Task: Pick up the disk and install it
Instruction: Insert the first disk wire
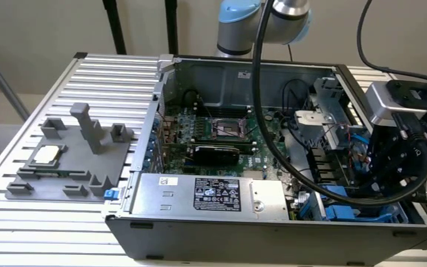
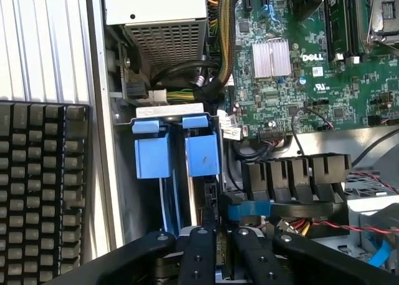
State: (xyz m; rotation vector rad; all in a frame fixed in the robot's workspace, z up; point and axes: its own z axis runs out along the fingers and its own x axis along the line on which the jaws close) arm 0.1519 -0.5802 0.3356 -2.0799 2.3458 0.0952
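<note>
The open computer case (image 1: 273, 167) lies on the slatted surface (image 1: 43, 217) with the gripper (image 2: 218, 247) down at the drive bay in its corner on the exterior view's right, beyond the power supply (image 1: 206, 194). The disk's blue carrier (image 2: 177, 151) sits upright in that bay, just ahead of the gripper's black fingers (image 2: 199, 257), which look narrowly parted around a thin edge; I cannot tell whether they grip it. Risk, I'd judge: the dangling cable (image 1: 273, 139) or loose wires (image 2: 336, 226) snagging, or the carrier jamming tilted.
</note>
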